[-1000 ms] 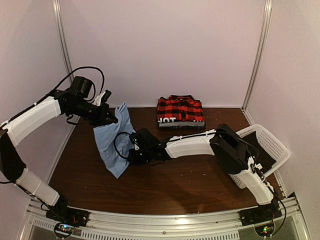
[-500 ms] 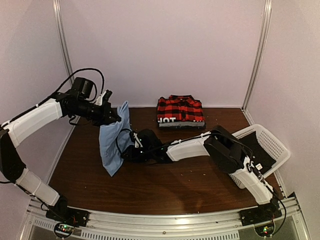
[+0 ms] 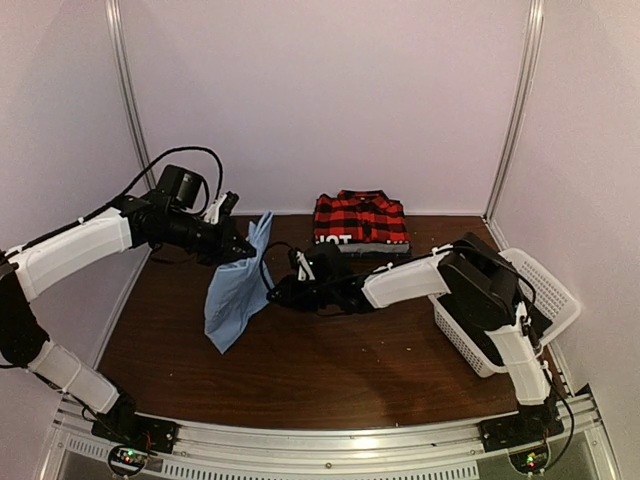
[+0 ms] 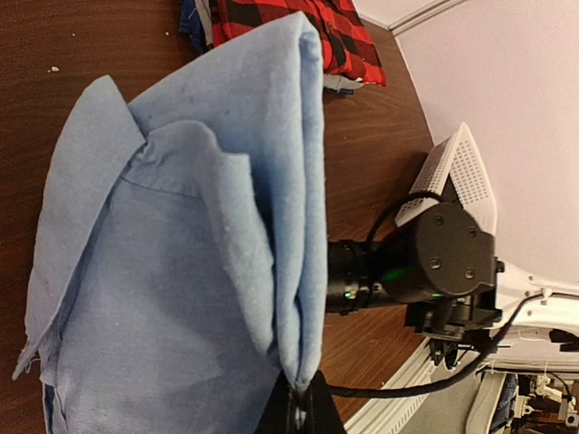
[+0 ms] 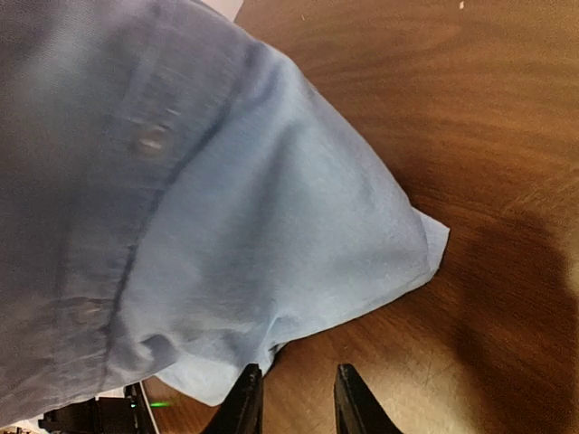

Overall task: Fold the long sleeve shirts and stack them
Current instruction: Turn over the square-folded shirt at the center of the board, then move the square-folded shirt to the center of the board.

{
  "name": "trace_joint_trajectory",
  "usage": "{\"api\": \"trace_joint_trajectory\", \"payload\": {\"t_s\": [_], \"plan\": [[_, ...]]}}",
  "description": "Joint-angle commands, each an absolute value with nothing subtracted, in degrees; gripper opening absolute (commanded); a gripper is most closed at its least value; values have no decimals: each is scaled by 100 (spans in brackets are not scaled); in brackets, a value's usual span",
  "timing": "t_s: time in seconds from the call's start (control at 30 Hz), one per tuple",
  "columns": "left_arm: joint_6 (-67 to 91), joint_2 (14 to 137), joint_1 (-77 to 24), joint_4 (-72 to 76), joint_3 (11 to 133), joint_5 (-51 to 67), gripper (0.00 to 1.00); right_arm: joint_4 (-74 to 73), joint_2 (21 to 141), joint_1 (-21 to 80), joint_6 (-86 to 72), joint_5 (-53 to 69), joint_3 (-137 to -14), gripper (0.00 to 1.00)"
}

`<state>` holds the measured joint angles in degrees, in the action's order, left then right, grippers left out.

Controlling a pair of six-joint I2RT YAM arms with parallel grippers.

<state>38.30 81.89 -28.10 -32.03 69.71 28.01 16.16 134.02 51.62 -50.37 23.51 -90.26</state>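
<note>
Three pale walls (image 3: pixel 330 100) enclose a seemingly wooden table (image 3: pixel 330 370).

White letters, seemingly "OT", on dark cloth (image 3: pixel 336 241) under red plaid shirt (image 3: pixel 360 216)

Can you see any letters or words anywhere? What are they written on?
"OT": big white letters on the dark cloth folded under the red plaid shirt. The letter before them is too blurred to read.
Nothing to read shows on the blue shirt or the white basket.
</note>
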Motion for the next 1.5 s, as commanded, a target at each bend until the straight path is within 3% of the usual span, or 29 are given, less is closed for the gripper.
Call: {"api": "trace_joint_trajectory", "payload": {"t_s": [0.0, 0.17, 0.37, 0.4, 0.5, 0.63, 0.93, 1.07, 1.23, 1.47], "plan": [[3965, 8074, -3032, -2829, 6843, 2533, 0, 1579, 12168, 5031, -4889, 1966, -8510, 29], [4332, 8282, -3564, -2303, 6581, 2288, 0, 852, 10829, 4847, -4650, 1309, -7790, 39], [5076, 9458, -5025, -1172, 6775, 1960, 0, -82, 9519, 4644, -4318, 704, -6842, 48], [5135, 9763, -5227, -1061, 6966, 1967, 4, -234, 9342, 4627, -4271, 582, -6688, 49], [5135, 10480, -5603, -1060, 7615, 1873, 32, -556, 8861, 4560, -4220, 359, -6243, 53], [5079, 10449, -5595, -1080, 7844, 1593, 54, -854, 8448, 4542, -4177, 264, -5847, 58], [4293, 9353, -4293, -1693, 6702, 1564, 52, -1117, 8356, 4889, -4315, 127, -5199, 58], [3518, 9110, -3767, -2122, 6434, 1561, 52, -1158, 8473, 5191, -4509, 27, -4903, 52], [2822, 9295, -3399, -2520, 6269, 1487, 52, -1041, 8710, 5449, -4747, 26, -4632, 45], [2480, 9816, -3226, -2485, 6138, 1519, 55, -503, 8942, 5462, -4925, 229, -4296, 45]]}}
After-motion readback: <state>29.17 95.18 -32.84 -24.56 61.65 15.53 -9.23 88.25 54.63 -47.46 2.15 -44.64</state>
